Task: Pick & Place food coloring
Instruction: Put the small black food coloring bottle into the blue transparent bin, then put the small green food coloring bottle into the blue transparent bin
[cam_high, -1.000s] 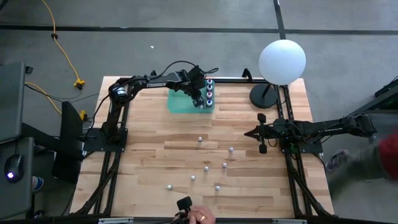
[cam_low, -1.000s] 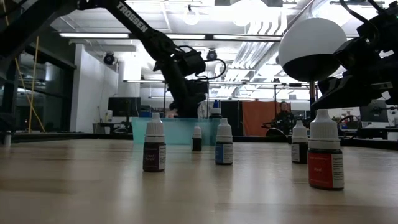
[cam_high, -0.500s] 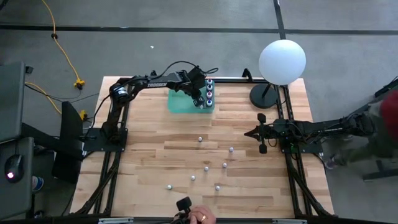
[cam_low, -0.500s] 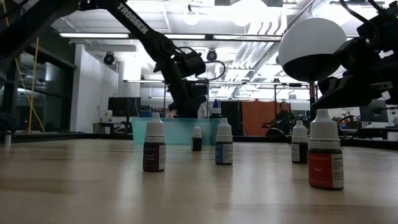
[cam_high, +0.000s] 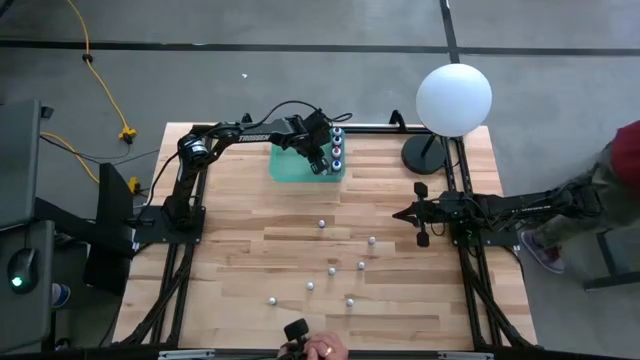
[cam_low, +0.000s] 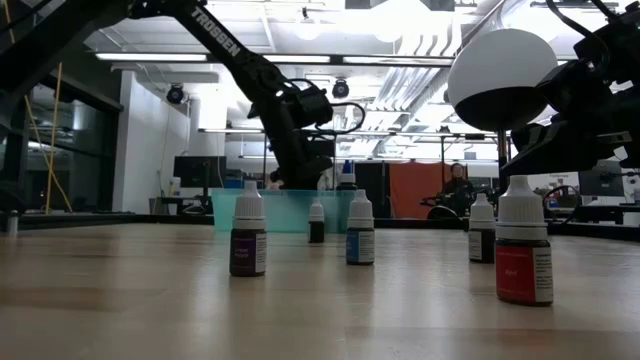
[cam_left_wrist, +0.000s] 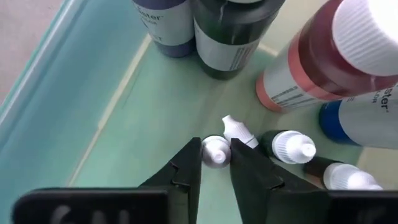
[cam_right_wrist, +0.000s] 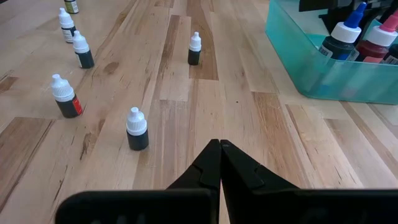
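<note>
Food coloring in left gripper (cam_left_wrist: 216, 152): small white-capped bottle (cam_left_wrist: 216, 151) between the fingertips, fingers narrowly parted, touching its cap on both sides; bottle down inside the teal bin (cam_left_wrist: 93, 106).
Left gripper position: over the bin's right part at the table's far edge, seen in the high view (cam_high: 322, 158), arm reaching across from the left mount.
Beside the held bottle: two more small bottles lying on the bin floor, white dropper tips up (cam_left_wrist: 292, 147), just next to the fingers.
Farther in the bin: larger bottles standing close together, one red (cam_left_wrist: 323, 68), one dark (cam_left_wrist: 233, 37), one purple-blue (cam_left_wrist: 168, 25), one blue (cam_left_wrist: 364, 121).
Loose food coloring on the table: seven small bottles (cam_high: 332, 271) standing scattered on the wooden table (cam_high: 240, 260), well apart from the bin; the low view shows dark, blue and red bodies (cam_low: 523, 255).
Right gripper (cam_right_wrist: 220, 147): fingers pressed together, empty, hanging over bare wood at the table's right side (cam_high: 419, 214).
Other: white globe lamp (cam_high: 453, 98) at the far right corner; a person's hand (cam_high: 322, 349) at the near edge.
</note>
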